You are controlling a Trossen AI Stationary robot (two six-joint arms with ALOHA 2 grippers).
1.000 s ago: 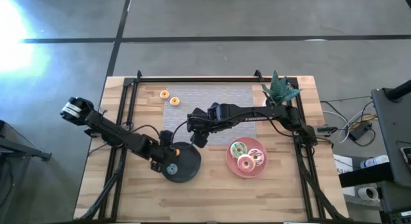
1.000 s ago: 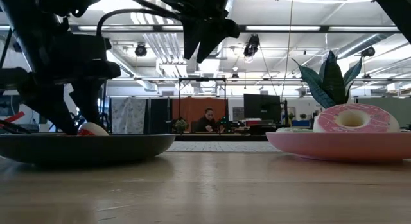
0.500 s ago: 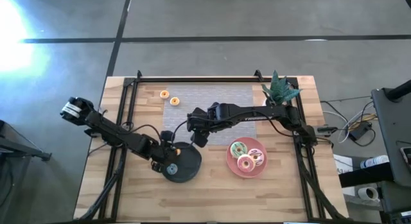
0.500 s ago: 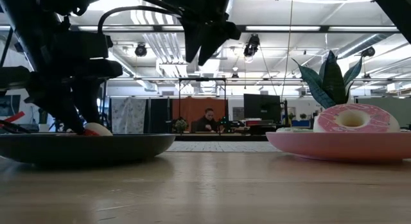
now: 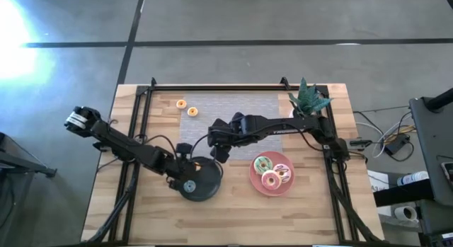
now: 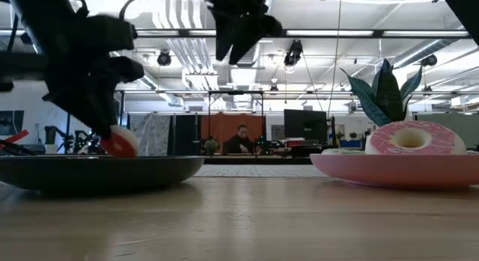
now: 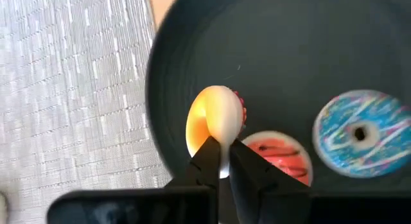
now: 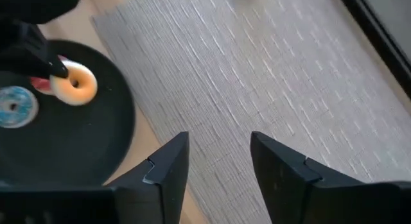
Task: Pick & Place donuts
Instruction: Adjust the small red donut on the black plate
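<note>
My left gripper (image 7: 219,161) is shut on a small orange-and-white donut (image 7: 215,121) over the black plate (image 7: 308,51), which sits at the table's near left (image 5: 209,183). A blue donut (image 7: 359,135) and a red donut (image 7: 277,155) lie flat on that plate. My right gripper (image 8: 218,161) hangs open over the grey mat (image 8: 257,76), beside the plate's far edge, and holds nothing. Three larger donuts lie on the pink plate (image 5: 256,182); among them is a pink one (image 6: 410,138). One orange donut rests on the mat, another on the wood at its left edge. My left gripper pinches one side of the small donut's ring (image 7: 218,139) between its two fingertips, coming slanting down from the table's left. The donut stands on edge beyond the fingers (image 8: 59,71). The plate's rim (image 6: 150,162) hides whether its lower edge is clear of the plate.
A potted plant (image 5: 308,99) stands at the table's far right corner. A black frame rail (image 5: 219,87) runs along the far edge. Bare wood lies along the near edge (image 5: 233,222).
My left gripper has shut on the small donut. The donut lay low in the black plate and now stands higher, tipped up on edge in the fingers. My right gripper has kept its place.
</note>
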